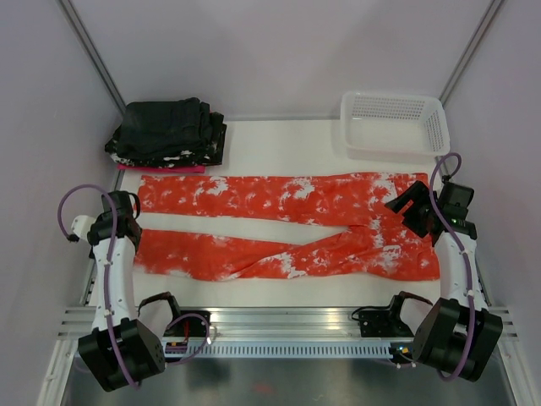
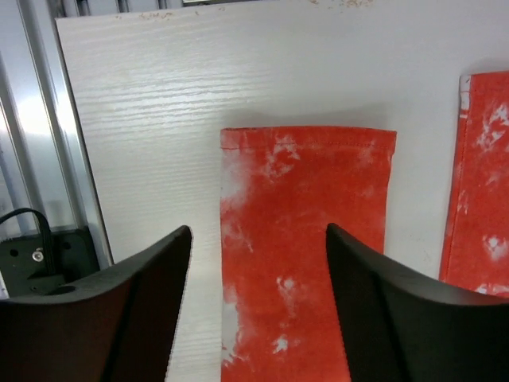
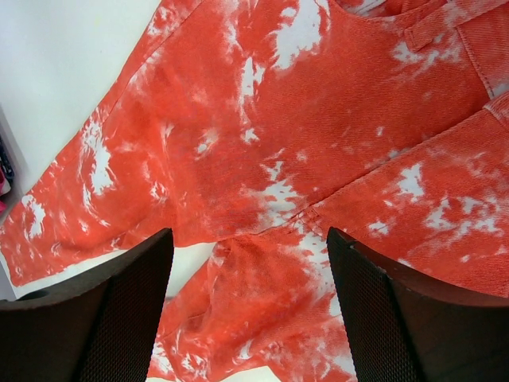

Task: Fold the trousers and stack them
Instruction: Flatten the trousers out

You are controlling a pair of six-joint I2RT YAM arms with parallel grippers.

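The trousers (image 1: 287, 228) lie flat across the tabletop (image 1: 279, 144), hems at 9 o'clock and waist at 3 o'clock, both the left claw (image 2: 258, 231) and right claw (image 3: 249, 235) released and empty above them, so I judge the first fold needs pinching the near hem.

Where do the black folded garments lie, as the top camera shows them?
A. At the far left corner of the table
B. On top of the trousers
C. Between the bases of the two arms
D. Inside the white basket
A: the black folded garments sit at the far left corner of the table, beyond the trousers and apart from the white basket at the far right.
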